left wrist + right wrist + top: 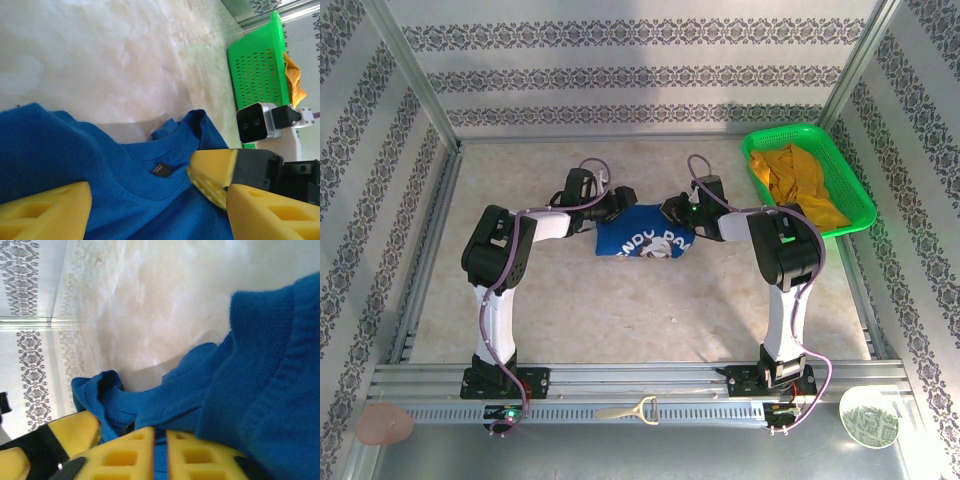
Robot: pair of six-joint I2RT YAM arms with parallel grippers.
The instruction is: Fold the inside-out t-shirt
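Blue t-shirt (642, 242) sits in a rough rectangle at the centre of the worktop (620, 310), white lettering facing up. Left gripper (612, 208) is at its 10 o'clock edge, jaws spread wide over the collar, nothing pinched. Right gripper (676, 210) is at the 1 o'clock edge, jaws clenched on a fold near the neckline. Green basket (785, 131) with a mustard garment (800, 180) sits at 2 o'clock.

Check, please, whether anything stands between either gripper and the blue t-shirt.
Nothing visible does. The right gripper is shut on the t-shirt near its collar, and the left gripper, open, straddles the cloth beside it.
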